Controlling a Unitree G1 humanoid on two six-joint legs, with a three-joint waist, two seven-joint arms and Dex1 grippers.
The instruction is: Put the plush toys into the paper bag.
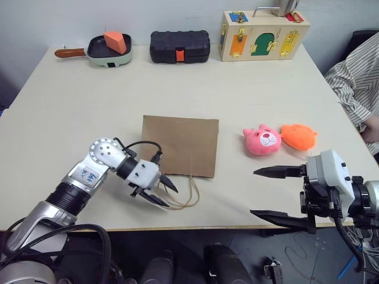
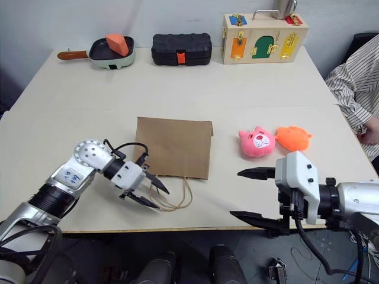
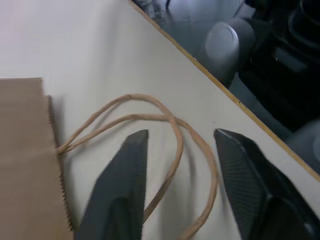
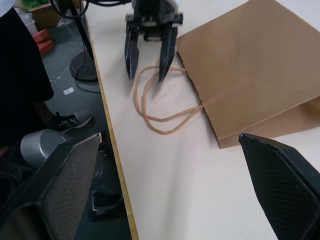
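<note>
Paper bag [image 1: 180,145] flat on desk [image 1: 249,94], plush toys [image 1: 278,139] beside it. Left tool [image 1: 163,191] released, fingers straddling the handles [image 1: 180,198]. Right tool [image 1: 269,192] wide open.

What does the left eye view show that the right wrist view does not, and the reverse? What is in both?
Left eye view alone: pink toy, orange toy, pan, black case, lock box, a person's striped sleeve.
Right wrist view alone: the floor beside the table, with a shoe.
Both: the bag lying flat, its handles, the left gripper open over them, and the open right gripper.
</note>
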